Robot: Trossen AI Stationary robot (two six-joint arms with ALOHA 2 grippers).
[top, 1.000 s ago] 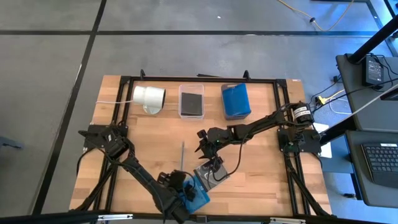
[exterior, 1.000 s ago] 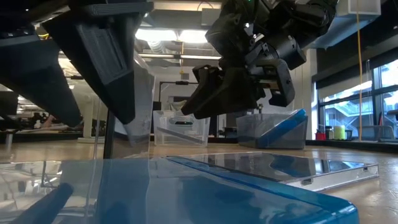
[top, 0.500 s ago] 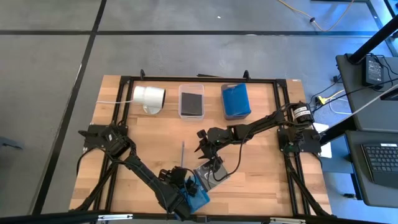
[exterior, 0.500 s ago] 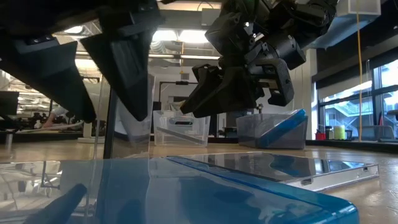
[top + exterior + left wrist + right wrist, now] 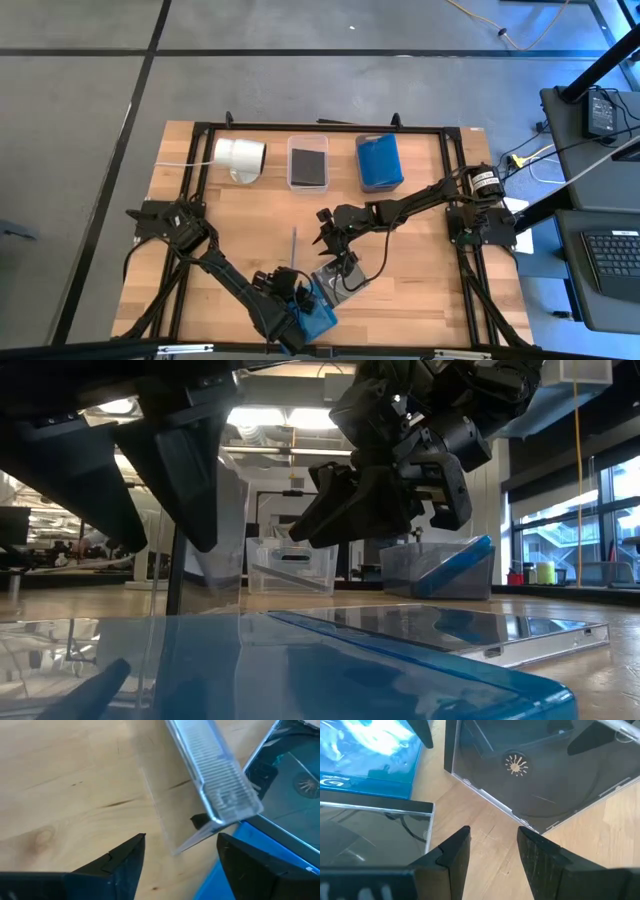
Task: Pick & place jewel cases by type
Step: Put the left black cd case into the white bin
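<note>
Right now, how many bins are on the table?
2, side by side at the table's far edge: a clear bin holding dark cases, and another bin, nearer the right arm, holding blue cases.

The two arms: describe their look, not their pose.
Both are dark, jointed, near-black arms. The left gripper has two matte dark wedge-shaped fingers. The right gripper has similar tapered dark fingers, and black cables loop along the right arm.

A blue jewel case (image 5: 318, 316) and a closed dark case (image 5: 338, 276) lie flat near the desk's front edge, touching.
</note>
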